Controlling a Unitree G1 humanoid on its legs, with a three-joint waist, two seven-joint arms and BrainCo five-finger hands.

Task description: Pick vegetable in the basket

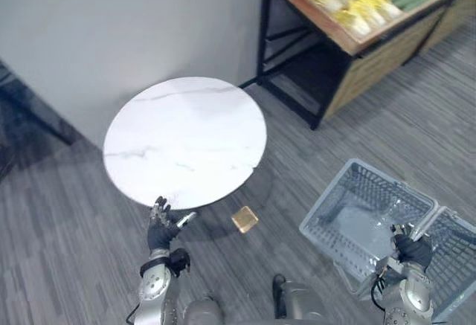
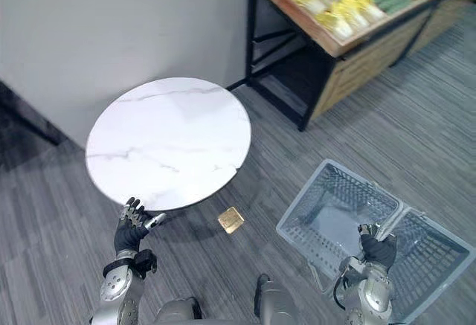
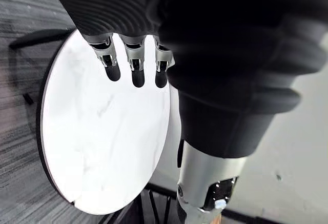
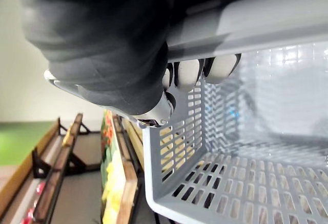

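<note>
- one grey basket (image 1: 372,184), empty; right hand (image 1: 413,251) curled round its handle (image 4: 266,14)
- one round white table (image 1: 186,139); left hand (image 1: 161,228) beside it, fingers straight, holding nothing

Left hand (image 1: 162,226): lower left of the frame, arm raised, fingers straight and loosely spread, holding nothing.
Right hand (image 1: 411,250): lower right, fingers curled round the basket handle (image 4: 266,16).

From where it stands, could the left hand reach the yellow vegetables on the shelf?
Probably not: the left hand is at the near edge of the table; the yellow vegetables lie far off on the shelf.
</note>
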